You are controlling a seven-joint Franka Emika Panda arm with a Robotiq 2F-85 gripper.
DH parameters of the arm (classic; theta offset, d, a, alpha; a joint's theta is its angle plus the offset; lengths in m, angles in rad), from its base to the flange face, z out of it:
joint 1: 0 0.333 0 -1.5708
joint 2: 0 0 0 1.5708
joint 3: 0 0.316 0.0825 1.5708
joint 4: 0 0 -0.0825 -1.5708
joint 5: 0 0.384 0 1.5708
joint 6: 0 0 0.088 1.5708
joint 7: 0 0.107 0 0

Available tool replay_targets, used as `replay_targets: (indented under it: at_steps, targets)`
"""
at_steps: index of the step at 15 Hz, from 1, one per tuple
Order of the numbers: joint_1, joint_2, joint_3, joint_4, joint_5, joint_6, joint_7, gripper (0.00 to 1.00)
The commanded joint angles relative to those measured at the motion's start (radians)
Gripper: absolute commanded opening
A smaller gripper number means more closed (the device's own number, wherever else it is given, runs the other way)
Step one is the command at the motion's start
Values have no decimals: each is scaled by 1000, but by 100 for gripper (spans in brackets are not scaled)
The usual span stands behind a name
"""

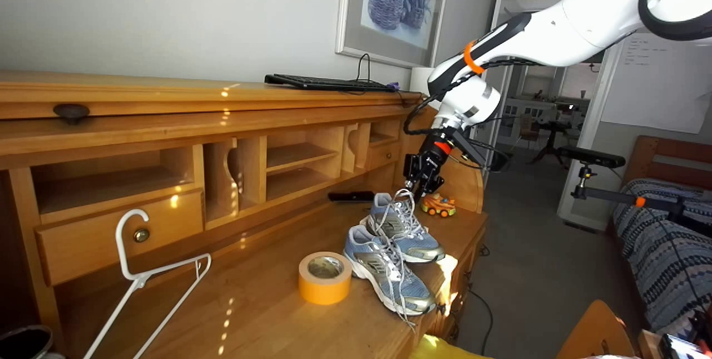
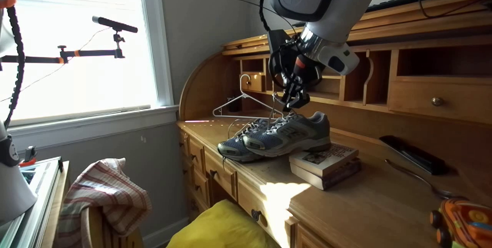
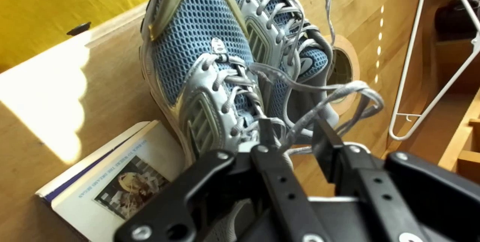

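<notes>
Gripper (image 3: 294,129) nr lace (image 3: 354,86), utensil (image 2: 421,180) in ext. vw only

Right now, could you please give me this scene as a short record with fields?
Surface: wooden desk
Footwear: two blue-gray sneakers, side by side
Tool: black gripper, jaws apart, above one sneaker
Nearest: shoelace, seen between the fingers; contact unclear
Reading: two stacked books at one sneaker's heel
Adhesive: orange tape roll beside the sneakers
Also there: toy car, white hanger
</notes>
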Motion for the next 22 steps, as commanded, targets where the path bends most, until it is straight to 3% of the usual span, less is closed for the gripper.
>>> replay_targets:
  at_steps: [1,2,3,5,9,22]
  targets:
    - [4,45,7,57,10,9,46,64]
    - [4,50,10,63,10,10,51,65]
    - [2,56,13,74,9,0,56,33]
    - [-2,62,20,85,11,-15,54,34]
    - [-11,59,28,91,9,-48,43,1]
    - [-55,-3,15,82,35,-44,4,1]
